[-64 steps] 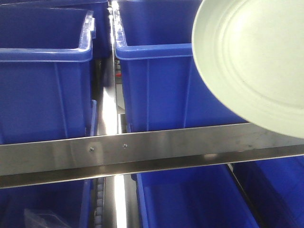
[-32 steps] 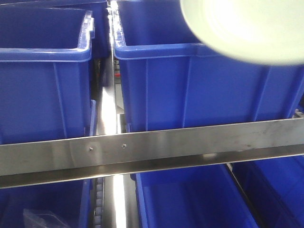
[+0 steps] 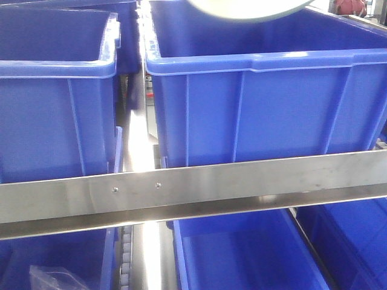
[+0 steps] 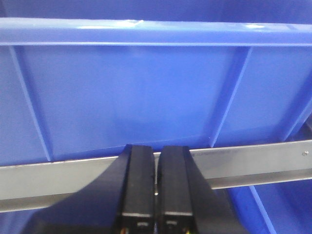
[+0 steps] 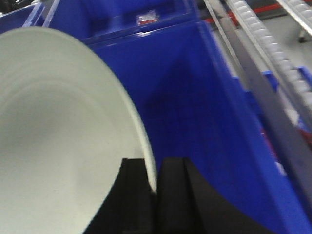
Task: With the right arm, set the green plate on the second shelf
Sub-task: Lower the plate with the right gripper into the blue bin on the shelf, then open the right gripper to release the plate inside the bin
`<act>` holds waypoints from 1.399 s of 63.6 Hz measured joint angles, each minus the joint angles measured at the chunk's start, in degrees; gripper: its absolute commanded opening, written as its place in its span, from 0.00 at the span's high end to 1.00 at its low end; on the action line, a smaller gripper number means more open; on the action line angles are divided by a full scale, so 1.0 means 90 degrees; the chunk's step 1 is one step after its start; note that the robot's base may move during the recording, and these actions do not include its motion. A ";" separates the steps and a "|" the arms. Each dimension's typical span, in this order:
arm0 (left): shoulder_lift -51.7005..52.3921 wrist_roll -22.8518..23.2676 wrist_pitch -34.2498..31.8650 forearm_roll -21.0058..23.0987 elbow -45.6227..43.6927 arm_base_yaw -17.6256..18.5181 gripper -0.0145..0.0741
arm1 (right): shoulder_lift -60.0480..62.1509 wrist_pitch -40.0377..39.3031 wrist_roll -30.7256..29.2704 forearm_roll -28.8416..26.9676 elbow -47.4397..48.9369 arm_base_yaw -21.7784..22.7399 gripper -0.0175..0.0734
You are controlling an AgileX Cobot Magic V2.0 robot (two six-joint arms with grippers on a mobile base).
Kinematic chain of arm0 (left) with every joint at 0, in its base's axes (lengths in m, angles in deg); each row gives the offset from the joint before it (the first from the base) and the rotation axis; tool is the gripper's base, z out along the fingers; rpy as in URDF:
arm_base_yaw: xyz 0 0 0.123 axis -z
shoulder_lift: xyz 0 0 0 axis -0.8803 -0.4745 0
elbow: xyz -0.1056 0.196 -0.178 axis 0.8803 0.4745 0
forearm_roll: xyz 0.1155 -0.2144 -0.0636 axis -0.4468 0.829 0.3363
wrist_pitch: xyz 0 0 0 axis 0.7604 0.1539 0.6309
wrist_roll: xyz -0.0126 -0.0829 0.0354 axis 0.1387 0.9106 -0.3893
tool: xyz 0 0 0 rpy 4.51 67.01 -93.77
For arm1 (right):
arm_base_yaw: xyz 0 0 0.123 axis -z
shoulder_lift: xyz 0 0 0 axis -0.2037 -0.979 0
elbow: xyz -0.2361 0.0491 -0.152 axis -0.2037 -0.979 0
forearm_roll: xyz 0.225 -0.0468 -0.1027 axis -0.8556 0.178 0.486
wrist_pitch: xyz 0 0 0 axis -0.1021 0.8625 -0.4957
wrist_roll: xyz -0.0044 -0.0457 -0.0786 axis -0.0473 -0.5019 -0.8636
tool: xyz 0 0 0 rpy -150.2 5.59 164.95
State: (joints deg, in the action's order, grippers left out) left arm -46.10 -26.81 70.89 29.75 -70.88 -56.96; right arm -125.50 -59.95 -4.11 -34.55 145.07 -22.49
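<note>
Right gripper: fingers pinched on the rim of the plate, one finger each side of the edge. Plate held on edge over the open blue bin. Front view: only the plate's lower edge shows, at the top of frame, above the right upper bin. Steel rail runs across beneath the bins; more bins below it.

Left gripper: fingers pressed together, nothing between them. It sits low in front of a blue bin wall and a rail.
</note>
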 measured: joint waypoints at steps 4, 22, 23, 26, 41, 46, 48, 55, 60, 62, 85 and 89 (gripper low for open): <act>0.0000 0.0000 0.0000 0.0000 0.0000 0.0000 0.70 | -0.0279 -0.0114 0.0000 0.0110 0.0180 -0.0043 0.69; 0.0000 0.0000 0.0000 0.0000 0.0000 0.0000 0.70 | -0.0519 -0.0395 0.0012 0.0227 0.0269 -0.0056 0.35; 0.0000 0.0000 0.0000 0.0000 0.0000 0.0000 0.70 | -0.0519 -0.0407 0.0012 0.0227 0.0269 -0.0056 0.35; 0.0000 0.0000 0.0000 0.0000 0.0000 0.0000 0.70 | -0.0519 -0.0419 0.0012 0.0227 0.0279 -0.0056 0.35; 0.0000 0.0000 0.0000 0.0000 0.0000 0.0000 0.70 | -0.0402 -0.0269 0.0012 0.0227 0.0222 -0.0056 0.39; 0.0000 0.0000 0.0000 0.0000 0.0000 0.0000 0.70 | -0.0209 -0.0113 0.0012 0.0227 0.0081 -0.0056 0.49; 0.0000 0.0000 0.0000 0.0000 0.0000 0.0000 0.70 | -0.0089 -0.0067 0.0012 0.0227 -0.0013 -0.0066 0.54; 0.0000 0.0000 0.0000 0.0000 0.0000 0.0000 0.70 | 0.0461 -0.0028 0.0023 0.0227 -0.0457 -0.0066 0.77; 0.0000 0.0000 0.0000 0.0000 0.0000 0.0000 0.70 | 0.0894 -0.0028 0.0023 0.0227 -0.0832 -0.0066 0.74; 0.0000 0.0000 0.0000 0.0000 0.0000 0.0000 0.70 | 0.1095 -0.0028 0.0023 0.0242 -0.1022 -0.0066 0.75; 0.0000 0.0000 0.0000 0.0000 0.0000 0.0000 0.70 | 0.3385 -0.0422 0.0023 0.0628 -0.3345 -0.0081 0.75; 0.0000 0.0000 0.0000 0.0000 0.0000 0.0000 0.70 | 0.3730 -0.0565 0.0023 0.0656 -0.3702 -0.0081 0.75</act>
State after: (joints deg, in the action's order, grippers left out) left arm -46.10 -26.81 70.89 29.75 -70.88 -56.96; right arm -91.94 -65.03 -3.90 -28.65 111.75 -23.22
